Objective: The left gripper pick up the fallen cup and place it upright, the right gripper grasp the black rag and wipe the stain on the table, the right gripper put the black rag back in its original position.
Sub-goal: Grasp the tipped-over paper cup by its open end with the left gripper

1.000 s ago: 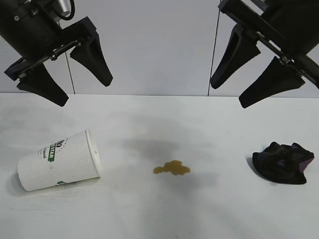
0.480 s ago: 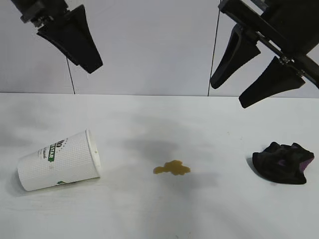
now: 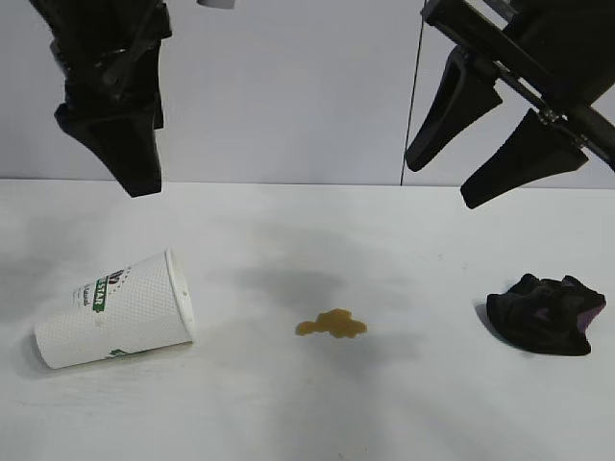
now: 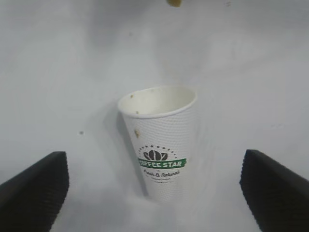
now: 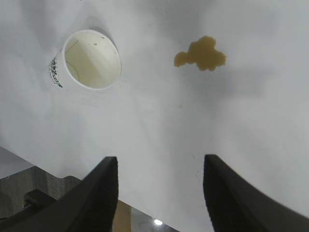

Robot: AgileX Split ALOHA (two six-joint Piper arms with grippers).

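Observation:
The white dimpled cup with green lettering lies on its side at the table's left, mouth toward the middle. My left gripper hangs in the air above and behind it, open, fingers pointing down. In the left wrist view the cup sits between the wide-spread fingers, untouched. The yellowish-brown stain is at the centre. At the right lies the bunched black rag with a purple patch. The right gripper hovers high above it, open and empty. The right wrist view shows cup and stain.
A pale wall runs behind the table. In the right wrist view the table's edge appears, with darker floor beyond. Bare white tabletop separates the cup, the stain and the rag.
The left gripper has swung and turned from a slanted pose to fingers pointing straight down above the cup. The right arm, cup, stain and rag have not moved.

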